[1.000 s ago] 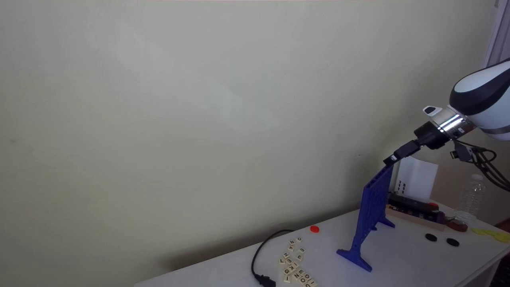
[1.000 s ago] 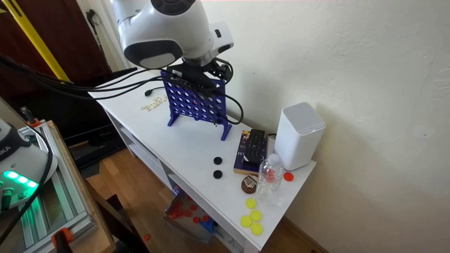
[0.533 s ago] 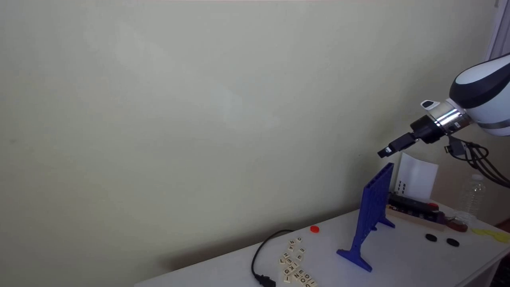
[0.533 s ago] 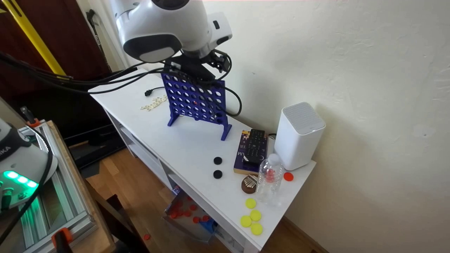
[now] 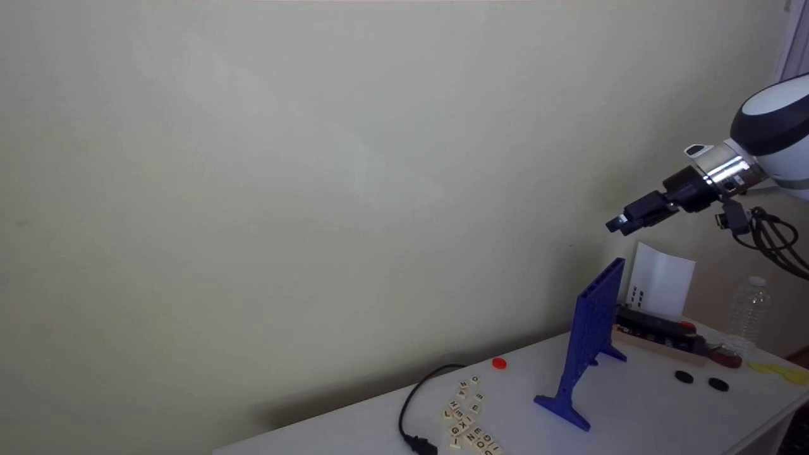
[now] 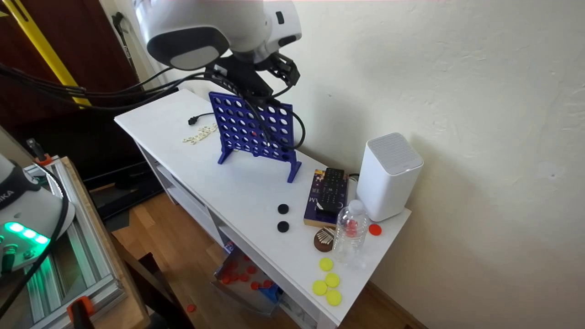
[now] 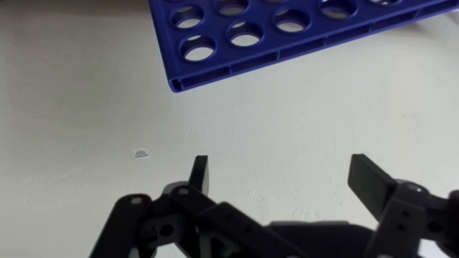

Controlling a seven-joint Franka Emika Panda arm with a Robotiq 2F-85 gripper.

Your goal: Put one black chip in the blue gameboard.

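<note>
Gripper (image 7: 279, 170) is hanging in the air, fingers (image 7: 371, 182) standing wide apart, wall (image 7: 272, 125) showing between them. Blue board (image 5: 591, 328) is standing upright on the desk (image 5: 651, 420), below the gripper and apart from it. Wrist view is showing only part of the board, slotted top edge facing the fingers, the rest running out of frame. In an exterior view, cables (image 6: 75, 90) are crossing in front of the board, so I can't tell which holes are filled. A red spot (image 6: 254, 133) is showing at one hole; can't tell if it's in the board or behind. Gripper tips are hard to make out there too.

Two black chips (image 6: 283, 226) are lying flat on the desk, well below the gripper, between board and yellow chips (image 6: 332, 279). Arm (image 5: 774, 134) is running out of frame in both exterior views. Lower than the gripper, a see-through bottle (image 6: 345, 246) is standing on the desk, outline faint. Letter tiles (image 5: 463, 425) are running off the bottom edge in an exterior view.
</note>
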